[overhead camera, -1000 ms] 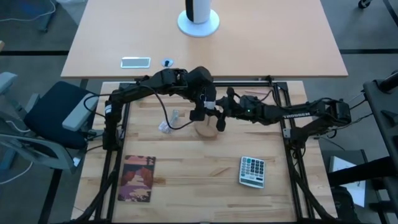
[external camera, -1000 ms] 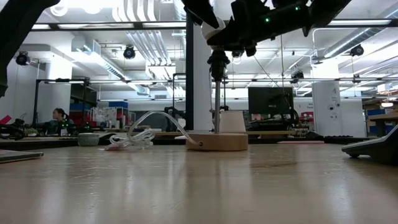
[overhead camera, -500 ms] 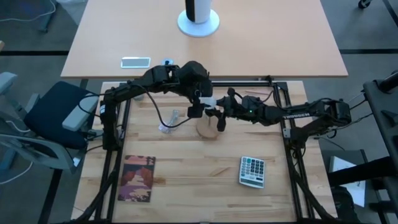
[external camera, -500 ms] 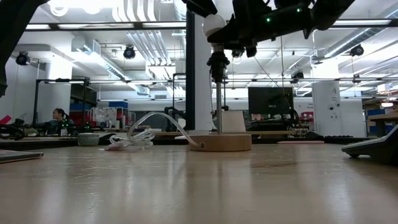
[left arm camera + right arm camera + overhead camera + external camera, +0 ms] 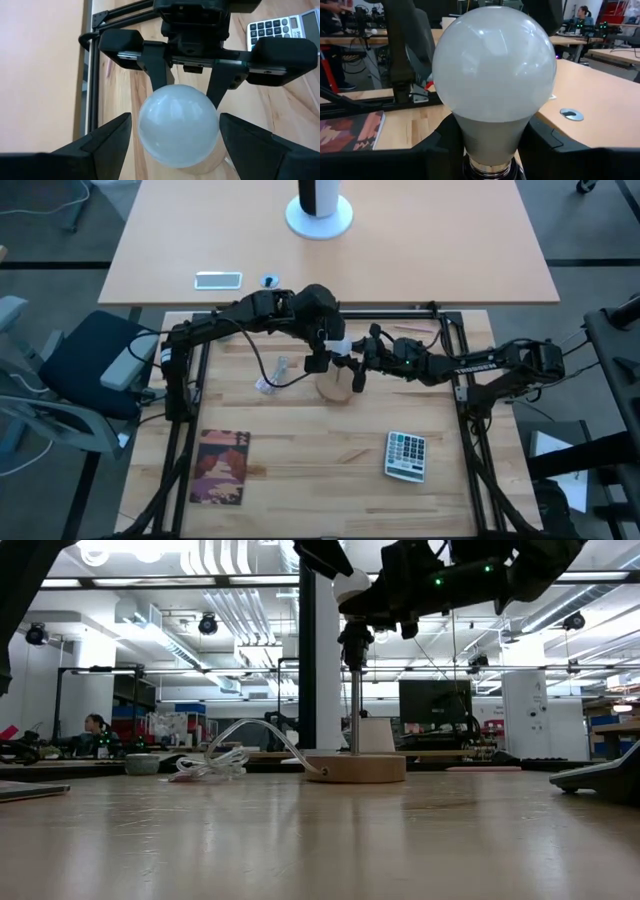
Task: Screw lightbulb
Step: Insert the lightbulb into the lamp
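Frosted lightbulb (image 5: 178,125) upright atop the lamp stand (image 5: 355,766) mid-surface, right tool (image 5: 186,85) clamped on its neck, left tool (image 5: 318,356) with fingers apart flanking the globe, not touching, calculator (image 5: 405,455) well apart

Frosted matt lightbulb (image 5: 494,65), wooden table (image 5: 300,480)
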`<state>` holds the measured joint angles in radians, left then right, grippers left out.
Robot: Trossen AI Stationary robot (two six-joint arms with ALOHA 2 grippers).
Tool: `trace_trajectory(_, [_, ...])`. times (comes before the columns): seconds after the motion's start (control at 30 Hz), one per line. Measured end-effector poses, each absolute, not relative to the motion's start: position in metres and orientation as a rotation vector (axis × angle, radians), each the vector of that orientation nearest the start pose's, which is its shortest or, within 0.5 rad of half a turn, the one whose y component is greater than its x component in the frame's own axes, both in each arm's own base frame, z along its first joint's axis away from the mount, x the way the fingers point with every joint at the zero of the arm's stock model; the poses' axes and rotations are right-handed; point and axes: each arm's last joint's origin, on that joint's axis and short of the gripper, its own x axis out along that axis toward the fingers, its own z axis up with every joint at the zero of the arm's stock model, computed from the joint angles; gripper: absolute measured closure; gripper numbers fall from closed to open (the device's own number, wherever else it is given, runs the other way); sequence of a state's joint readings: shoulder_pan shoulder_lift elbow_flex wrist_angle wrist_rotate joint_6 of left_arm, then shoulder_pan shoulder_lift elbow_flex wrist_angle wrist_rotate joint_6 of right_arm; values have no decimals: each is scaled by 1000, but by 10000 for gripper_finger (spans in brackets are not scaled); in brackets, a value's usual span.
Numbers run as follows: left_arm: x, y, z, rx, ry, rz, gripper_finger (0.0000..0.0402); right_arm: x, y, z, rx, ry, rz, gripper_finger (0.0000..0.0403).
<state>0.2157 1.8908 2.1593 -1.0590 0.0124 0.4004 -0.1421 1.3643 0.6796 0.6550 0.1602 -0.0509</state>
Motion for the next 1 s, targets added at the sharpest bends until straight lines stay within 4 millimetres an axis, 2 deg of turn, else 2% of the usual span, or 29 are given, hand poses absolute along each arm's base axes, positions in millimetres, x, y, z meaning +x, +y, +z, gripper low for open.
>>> trace_trajectory(0.13, [384,84,406,289,805,33,111,286,-46,249,-51,52,-302,268])
trace_trajectory(0.33, [387,85,401,293,810,34,111,286,-44,247,-45,73,-293,176])
trace_trajectory(0.47, [387,84,401,291,810,35,111,284,-42,250,-31,80,-288,149])
trace_trajectory(0.6, [387,85,401,283,810,42,111,278,-40,253,-32,110,-304,149])
trace_trajectory(0.77, [386,85,400,275,825,60,111,270,-38,261,-39,108,-311,168])
trace_trajectory(1.0, [384,85,400,268,838,87,111,271,-39,267,-65,107,-325,199])
